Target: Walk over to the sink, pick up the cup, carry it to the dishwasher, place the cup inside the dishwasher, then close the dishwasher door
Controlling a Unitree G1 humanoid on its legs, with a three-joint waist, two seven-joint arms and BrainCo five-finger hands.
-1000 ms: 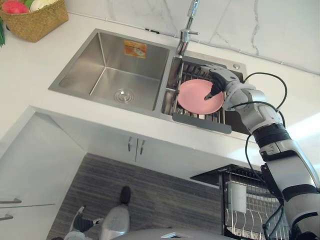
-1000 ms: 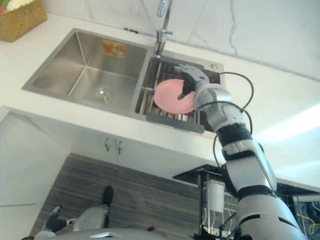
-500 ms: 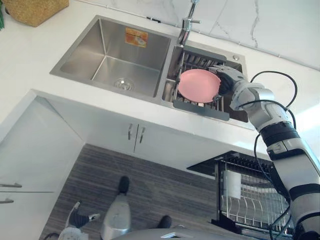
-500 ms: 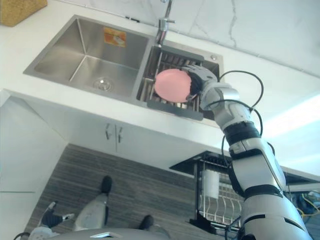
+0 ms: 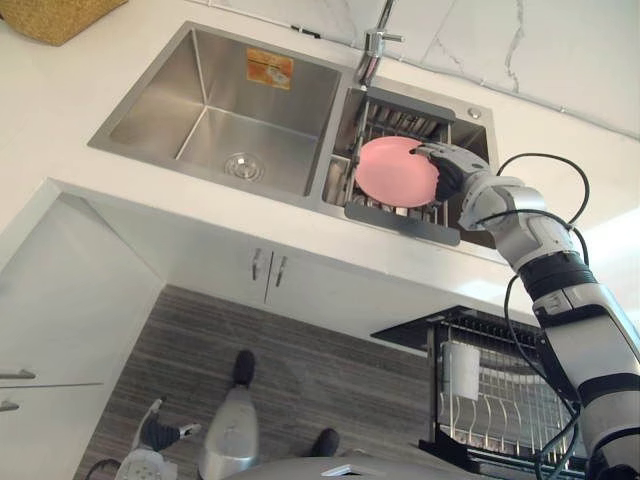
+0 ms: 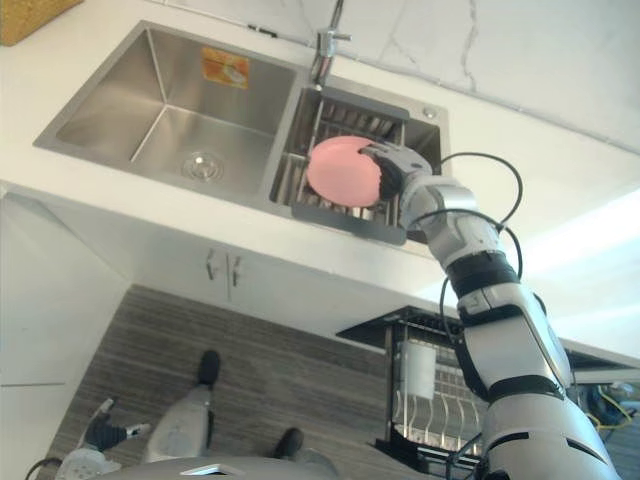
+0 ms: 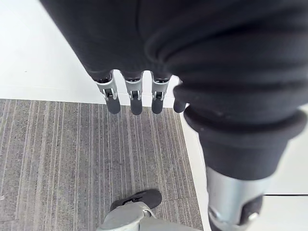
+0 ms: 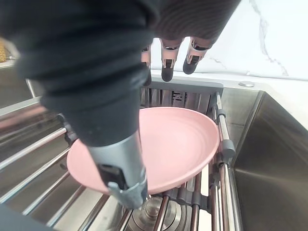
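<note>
No cup shows; a pink plate (image 5: 395, 172) lies on the wire drying rack (image 5: 400, 215) in the sink's right basin. My right hand (image 5: 447, 172) reaches in from the right to the plate's right rim. In the right wrist view the thumb (image 8: 122, 173) lies across the near rim of the plate (image 8: 163, 139) while the fingers (image 8: 166, 67) hang over its far side. In the left wrist view my left hand (image 7: 134, 94) hangs low above the floor, fingers straight and holding nothing.
The steel left basin (image 5: 215, 110) holds nothing, with the faucet (image 5: 372, 45) behind the divider. A woven basket (image 5: 50, 12) sits on the counter at far left. The dishwasher's wire rack (image 5: 490, 390) stands pulled out below the counter at lower right.
The plate still lies on the rack, but my right hand shifted from its top to its right rim. The camera also moved.
</note>
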